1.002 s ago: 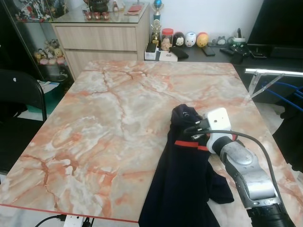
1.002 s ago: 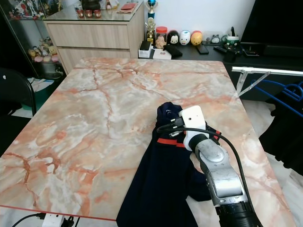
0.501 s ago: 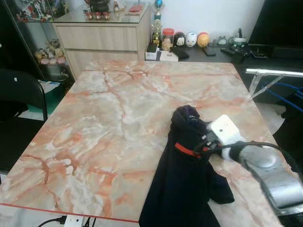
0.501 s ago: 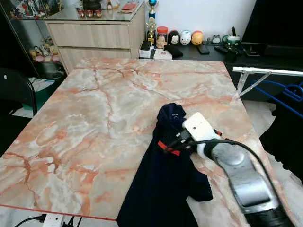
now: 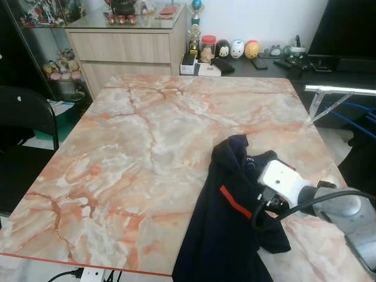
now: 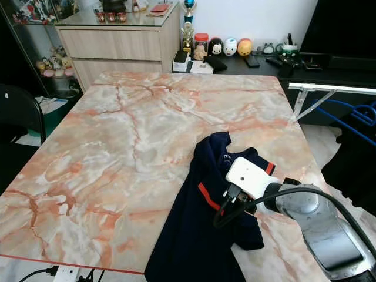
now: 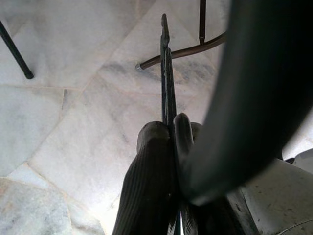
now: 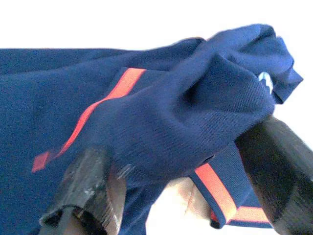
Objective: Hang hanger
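Change since the earlier pictures: we find the right gripper (image 6: 230, 202) drawn back toward the robot and turned, its white wrist housing still beside the collar of the navy shirt (image 5: 226, 226). The collar end of the shirt has shifted with it and lies more spread, with the red stripe running diagonally just beside the housing on its left.

Count, as we see it:
- One navy shirt with red trim, lying under and around the right gripper on the marble table (image 5: 135, 153), its lower end hanging over the near table edge.
- One right gripper. In the right wrist view its two black fingers (image 8: 93, 188) stand wide apart, with a raised fold of the shirt (image 8: 195, 112) between them; we cannot tell whether the cloth is actually pinched.
- One left gripper (image 7: 168, 129), hanging beside the robot over the pale tiled floor (image 7: 63, 122); its two ribbed fingers (image 7: 151, 166) are pressed together on a thin dark metal rod, which we take for the hanger (image 7: 165, 68).
- One black chair (image 5: 23, 117), well to the left of the right gripper.
- One wooden cabinet (image 5: 126, 47) beyond the far table edge, with a row of small figurines (image 5: 235, 48) on the dark shelf next to it.
- One drying rack (image 6: 329, 97) to the right of the table, well apart from the gripper.
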`<state>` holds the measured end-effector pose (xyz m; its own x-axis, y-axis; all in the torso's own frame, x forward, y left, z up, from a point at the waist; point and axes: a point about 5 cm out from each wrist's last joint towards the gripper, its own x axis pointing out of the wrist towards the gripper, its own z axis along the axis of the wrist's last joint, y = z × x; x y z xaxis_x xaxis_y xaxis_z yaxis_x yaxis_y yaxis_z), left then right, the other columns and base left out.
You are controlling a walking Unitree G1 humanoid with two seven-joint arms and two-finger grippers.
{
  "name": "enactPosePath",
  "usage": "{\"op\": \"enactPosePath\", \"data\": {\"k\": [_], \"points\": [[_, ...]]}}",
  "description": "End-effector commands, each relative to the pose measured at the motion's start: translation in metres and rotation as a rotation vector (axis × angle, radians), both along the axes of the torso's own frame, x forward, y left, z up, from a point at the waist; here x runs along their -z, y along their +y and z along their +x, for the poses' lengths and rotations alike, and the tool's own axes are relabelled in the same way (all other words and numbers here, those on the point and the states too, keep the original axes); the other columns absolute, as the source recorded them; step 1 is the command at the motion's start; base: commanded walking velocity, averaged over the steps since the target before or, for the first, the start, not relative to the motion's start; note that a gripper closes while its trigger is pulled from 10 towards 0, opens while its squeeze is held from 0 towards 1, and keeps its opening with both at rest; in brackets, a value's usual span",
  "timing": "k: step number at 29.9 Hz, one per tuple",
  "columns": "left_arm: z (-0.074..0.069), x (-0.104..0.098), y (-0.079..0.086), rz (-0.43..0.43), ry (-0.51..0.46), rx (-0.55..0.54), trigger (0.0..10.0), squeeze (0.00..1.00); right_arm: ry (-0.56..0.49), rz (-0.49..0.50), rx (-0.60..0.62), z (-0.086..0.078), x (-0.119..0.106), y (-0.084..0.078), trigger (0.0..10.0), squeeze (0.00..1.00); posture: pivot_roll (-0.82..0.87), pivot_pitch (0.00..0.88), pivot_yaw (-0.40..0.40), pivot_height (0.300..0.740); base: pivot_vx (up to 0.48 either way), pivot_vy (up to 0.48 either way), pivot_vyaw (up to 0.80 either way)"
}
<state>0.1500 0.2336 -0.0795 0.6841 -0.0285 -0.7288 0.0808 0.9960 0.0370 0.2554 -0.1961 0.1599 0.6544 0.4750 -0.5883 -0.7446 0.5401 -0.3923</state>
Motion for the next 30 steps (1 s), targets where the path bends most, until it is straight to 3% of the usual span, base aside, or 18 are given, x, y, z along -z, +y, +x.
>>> {"op": "enactPosePath", "data": {"k": [1, 4, 5, 18, 30], "points": [[-0.001, 0.000, 0.004, 0.004, 0.017, -0.006, 10.0, 0.00, -0.027, 0.011, -0.023, -0.001, -0.010, 0.001, 10.0, 1.00, -0.02, 0.016, 0.022, 0.740, 0.000, 0.000, 0.00], [0.000, 0.000, 0.002, -0.001, 0.014, -0.004, 10.0, 0.00, -0.075, 0.027, 0.005, 0.004, -0.019, -0.001, 10.0, 1.00, -0.02, 0.014, 0.023, 0.740, 0.000, 0.000, 0.00], [0.001, 0.000, 0.000, -0.013, 0.012, -0.002, 10.0, 0.00, -0.100, 0.032, 0.040, 0.009, -0.021, -0.003, 10.0, 0.00, -0.02, 0.013, 0.023, 0.740, 0.000, 0.000, 0.00], [0.002, 0.001, -0.005, -0.030, 0.010, 0.009, 10.0, 0.00, -0.074, 0.103, -0.003, 0.005, -0.018, 0.014, 10.0, 0.00, -0.01, 0.019, 0.024, 0.740, 0.000, 0.000, 0.00], [0.003, -0.002, -0.003, -0.032, -0.014, 0.024, 10.0, 0.00, -0.036, 0.116, -0.037, 0.002, -0.008, 0.020, 10.0, 0.00, -0.01, 0.010, 0.023, 0.740, -0.293, 0.000, 0.00]]}}
